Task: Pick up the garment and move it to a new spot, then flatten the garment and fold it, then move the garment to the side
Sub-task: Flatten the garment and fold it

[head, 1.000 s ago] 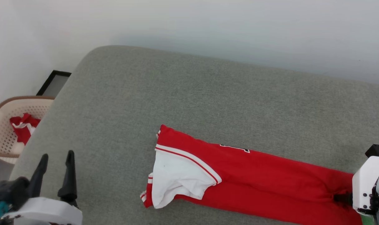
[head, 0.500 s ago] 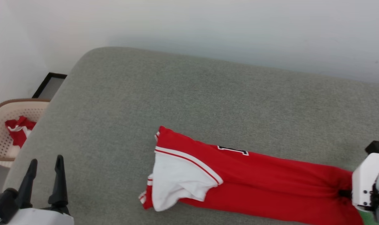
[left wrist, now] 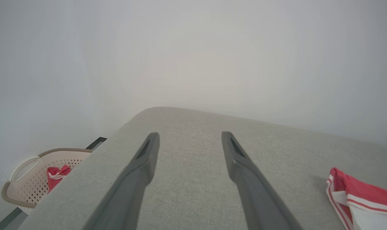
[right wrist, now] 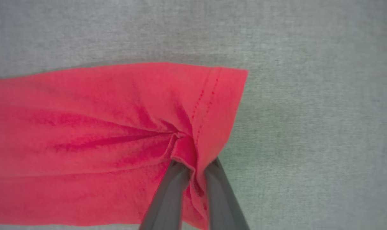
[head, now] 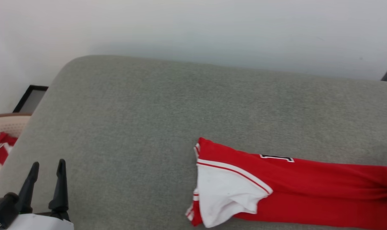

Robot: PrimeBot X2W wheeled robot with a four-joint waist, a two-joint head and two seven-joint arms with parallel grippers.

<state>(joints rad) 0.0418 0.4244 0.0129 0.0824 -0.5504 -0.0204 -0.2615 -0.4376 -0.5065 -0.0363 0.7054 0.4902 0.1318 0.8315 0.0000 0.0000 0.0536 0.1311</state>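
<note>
The right gripper (right wrist: 193, 165) clenched a small hem bunch of the red jersey (right wrist: 85, 127) (2 fingers only); the left gripper (head: 49, 163) hung released. Dragging could slip that thin pinch.

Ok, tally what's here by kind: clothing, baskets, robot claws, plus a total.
Clothing: 2 (garment, cloth bundle in the basket)
Baskets: 1
Claws: 2 (left claw, right claw)
Total: 5
</note>
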